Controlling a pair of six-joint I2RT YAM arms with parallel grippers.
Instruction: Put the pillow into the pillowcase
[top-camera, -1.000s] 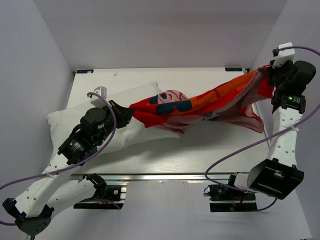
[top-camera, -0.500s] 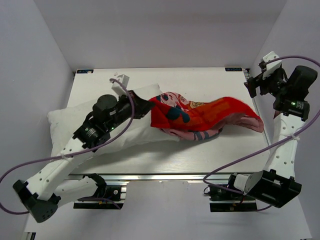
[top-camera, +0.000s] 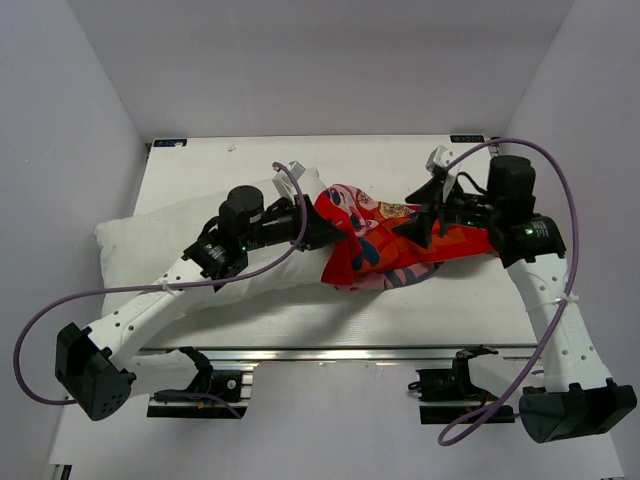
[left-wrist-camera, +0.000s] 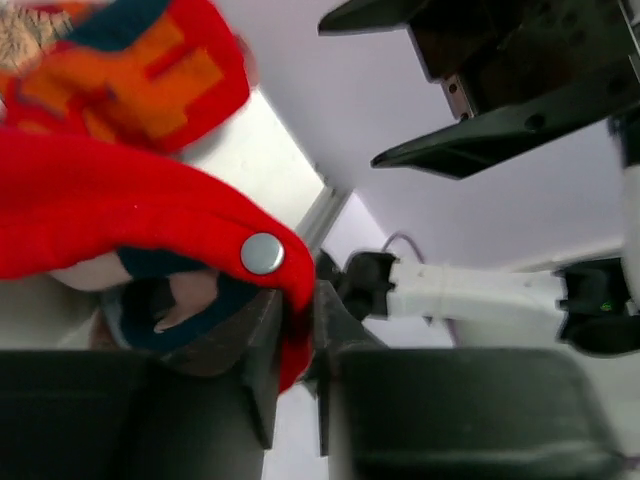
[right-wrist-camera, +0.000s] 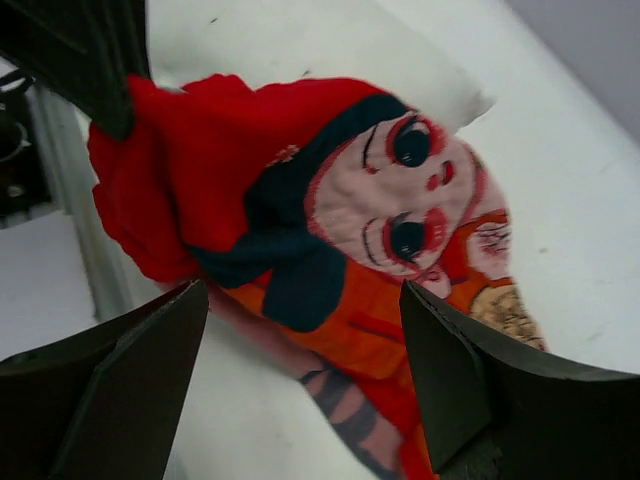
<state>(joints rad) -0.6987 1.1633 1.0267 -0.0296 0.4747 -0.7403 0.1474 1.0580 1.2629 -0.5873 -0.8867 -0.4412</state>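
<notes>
Held up off the table (top-camera: 450, 300) at its left end, the rest trailing down to the right, the pillowcase (top-camera: 390, 245) shows its bright red outer side up, with orange patches and one rosy-cheeked, dark-haired cartoon face (right-wrist-camera: 400, 200) plain in the right wrist view; a strip of duller pink with dark stripes peeks out along its near edge. The pillow (top-camera: 150, 240) lies flat just left of the pillowcase, long, white and plump; its right end either touches the red cloth or slips under it, cannot tell which. The left gripper (top-camera: 325, 232) sits at the pillowcase's left edge, above the pillow's right end; the left wrist view shows its two fingers (left-wrist-camera: 150, 410) drawn close together with a fold of red hem caught in the narrow slot between them, and a round metal snap (left-wrist-camera: 262, 253) on the hem just above the slot; clamped on the cloth, as far as the view gives. The right gripper (top-camera: 418, 210) hovers over the right half of the pillowcase, jaws spread wide and holding nothing; its fingers (right-wrist-camera: 120, 390) point left toward the printed face, clear of the fabric. The left arm (top-camera: 160, 300) stretches across the pillow, left of the pillowcase; bare white table shows beyond and in front of the pillowcase.
</notes>
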